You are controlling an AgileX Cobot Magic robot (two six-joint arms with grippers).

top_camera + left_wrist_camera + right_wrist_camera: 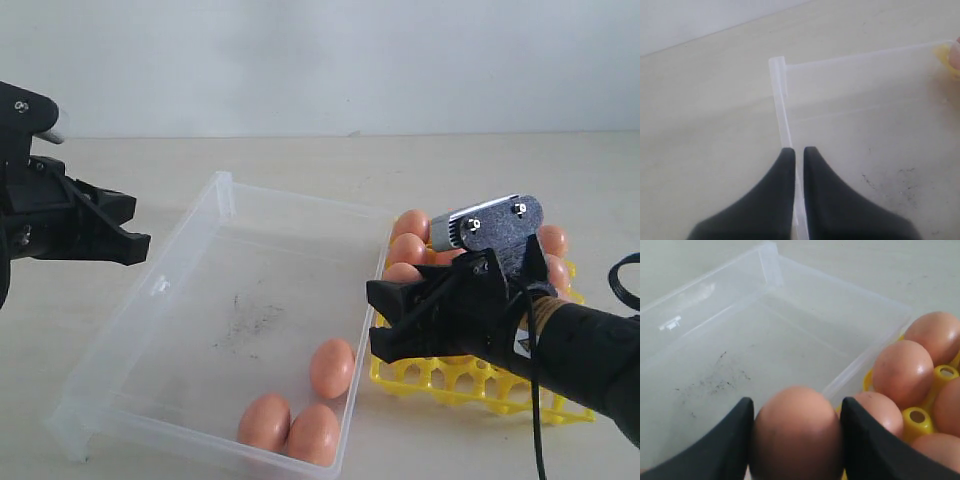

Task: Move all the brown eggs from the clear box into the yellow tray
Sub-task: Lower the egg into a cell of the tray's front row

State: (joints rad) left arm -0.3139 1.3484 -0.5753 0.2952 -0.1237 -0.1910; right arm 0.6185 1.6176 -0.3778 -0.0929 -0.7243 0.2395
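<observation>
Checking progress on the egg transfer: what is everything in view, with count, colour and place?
clear box: one, transparent, on table.
brown eggs in box: three, orange-brown, front-right corner.
yellow tray: one, yellow, beside box's right wall.
brown eggs in tray: at least five, orange-brown; others hidden.
held brown egg: one, orange-brown, over box-tray boundary.
table: one, beige.
left gripper: one, black, shut, above box's left wall.
right gripper: one, black, closed on that egg.
</observation>
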